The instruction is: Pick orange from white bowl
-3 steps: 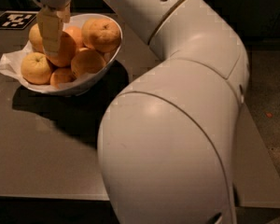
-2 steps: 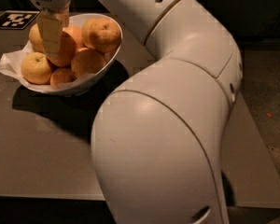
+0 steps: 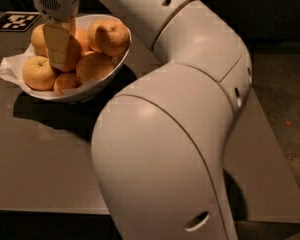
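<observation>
The white bowl (image 3: 92, 91) stands on the table at the upper left, lined with crumpled white paper (image 3: 10, 66) and holding several oranges. My gripper (image 3: 64, 64) reaches down from above into the middle of the pile. It is right at the deep-orange orange (image 3: 76, 52), which shows behind and to the right of it and is partly covered. A large dimpled orange (image 3: 112, 36) sits to the right. A paler orange (image 3: 38, 73) lies at the left rim.
My bulky white arm (image 3: 170, 149) fills the middle and foreground and hides much of the grey table (image 3: 35, 164). A black-and-white marker tag (image 3: 14, 20) lies behind the bowl at the far left. The table's right edge meets dark floor (image 3: 285, 99).
The arm's elbow has swung to the left and its joints have shifted. The gripper stays at the oranges in the bowl, slightly lower.
</observation>
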Robot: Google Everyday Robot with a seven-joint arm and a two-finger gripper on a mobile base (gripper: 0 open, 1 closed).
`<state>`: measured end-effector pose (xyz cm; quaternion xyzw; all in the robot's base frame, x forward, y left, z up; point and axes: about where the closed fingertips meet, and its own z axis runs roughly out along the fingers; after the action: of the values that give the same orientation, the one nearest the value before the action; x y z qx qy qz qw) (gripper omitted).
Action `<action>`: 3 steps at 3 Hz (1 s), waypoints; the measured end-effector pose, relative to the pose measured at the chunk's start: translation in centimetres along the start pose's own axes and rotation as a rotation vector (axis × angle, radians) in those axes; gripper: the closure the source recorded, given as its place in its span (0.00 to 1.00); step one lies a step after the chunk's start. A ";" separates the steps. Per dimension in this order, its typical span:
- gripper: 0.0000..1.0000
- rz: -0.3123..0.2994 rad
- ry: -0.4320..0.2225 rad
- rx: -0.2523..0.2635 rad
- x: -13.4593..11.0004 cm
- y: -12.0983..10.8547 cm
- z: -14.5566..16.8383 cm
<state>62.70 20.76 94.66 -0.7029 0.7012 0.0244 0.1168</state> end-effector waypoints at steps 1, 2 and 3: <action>0.24 0.013 0.003 -0.028 0.7 -0.1 1.1; 0.42 0.013 -0.025 -0.005 -0.1 -0.7 1.3; 0.65 0.013 -0.045 0.010 -0.7 -1.2 1.6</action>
<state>64.08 21.77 93.44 -0.6971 0.7029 0.0374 0.1359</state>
